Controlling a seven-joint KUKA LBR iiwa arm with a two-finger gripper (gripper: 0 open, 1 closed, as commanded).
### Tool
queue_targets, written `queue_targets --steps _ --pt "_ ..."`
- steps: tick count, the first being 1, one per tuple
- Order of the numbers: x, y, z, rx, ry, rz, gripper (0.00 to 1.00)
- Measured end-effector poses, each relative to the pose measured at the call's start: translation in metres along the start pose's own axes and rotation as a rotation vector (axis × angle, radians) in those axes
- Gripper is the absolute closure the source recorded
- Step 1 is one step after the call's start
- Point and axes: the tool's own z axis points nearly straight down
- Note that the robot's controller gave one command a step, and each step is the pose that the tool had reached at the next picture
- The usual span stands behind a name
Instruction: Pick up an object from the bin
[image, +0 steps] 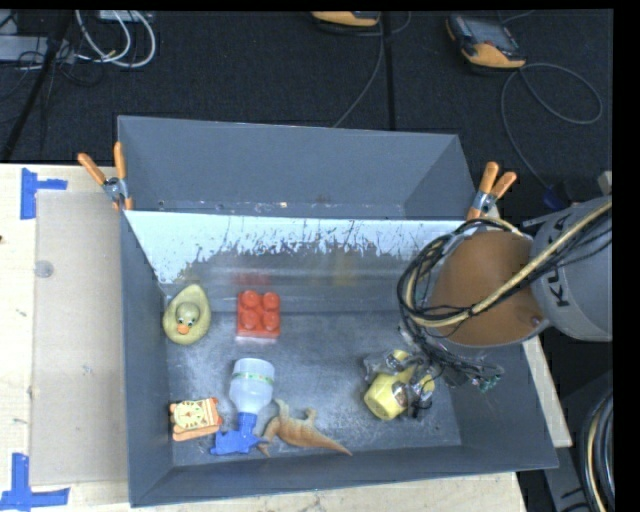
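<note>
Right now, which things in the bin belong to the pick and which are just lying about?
In the job:
gripper, low in the right part of the grey bin
rounded yellow thing, right at the gripper

Lying about, all further left:
yellow duck
red brick
white bottle
blue piece
small orange toy
tan dinosaur

Dark letters "KU" on the silver arm (580, 285) at the right, set sideways; the rest of the word is cut off. Small orange card (194, 417) in the near-left corner of the bin (300, 170) carries print, too small to read. Pale bottle (251, 385) beside it has a green band, lettering not legible.
</note>
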Motion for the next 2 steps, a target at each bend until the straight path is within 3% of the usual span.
queue_targets --steps 1,2 --pt "-0.0135 -0.0103 -0.1082 -0.001 -0.001 0.036 1.00" --pt "-0.0134 -0.0104 -0.1082 -0.001 -0.001 0.037 1.00"
